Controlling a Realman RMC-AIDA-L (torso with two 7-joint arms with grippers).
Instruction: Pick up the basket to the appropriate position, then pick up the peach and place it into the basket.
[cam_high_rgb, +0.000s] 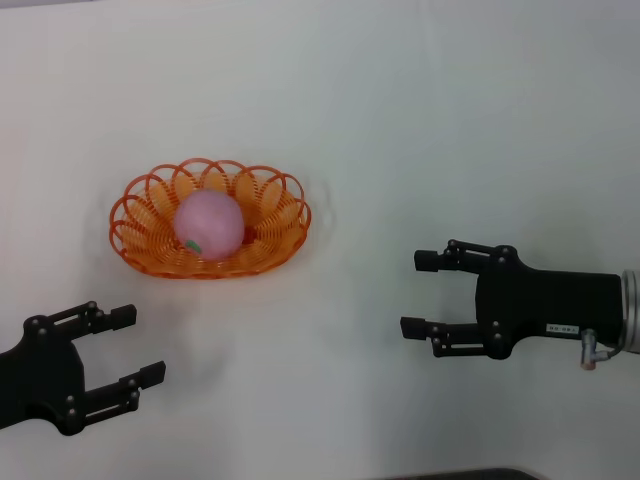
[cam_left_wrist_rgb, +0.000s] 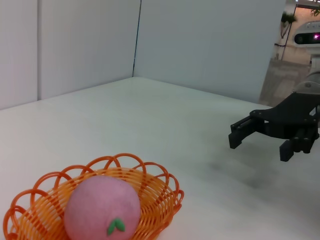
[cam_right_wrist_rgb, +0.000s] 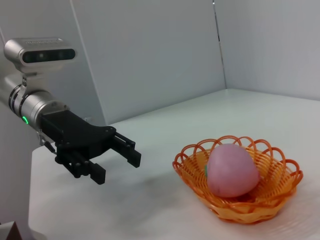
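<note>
White matte surface (cam_high_rgb: 420, 120), bounded at its far edges by pale wall panels (cam_left_wrist_rgb: 210, 45). One object rests directly on it: an oval orange wire basket (cam_high_rgb: 150, 250) toward the robot's left.

Head view: basket (cam_high_rgb: 135, 235) left of centre on table (cam_high_rgb: 450, 120); peach (cam_high_rgb: 210, 224) inside it, apparently on floor. Left gripper (cam_high_rgb: 143, 346) lower left corner, right gripper (cam_high_rgb: 413, 295) right of centre, both apart from basket.

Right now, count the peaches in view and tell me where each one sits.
1. The peach sits inside the basket on the table, clear of both open tools: the left tool and the right tool. No others visible.
</note>
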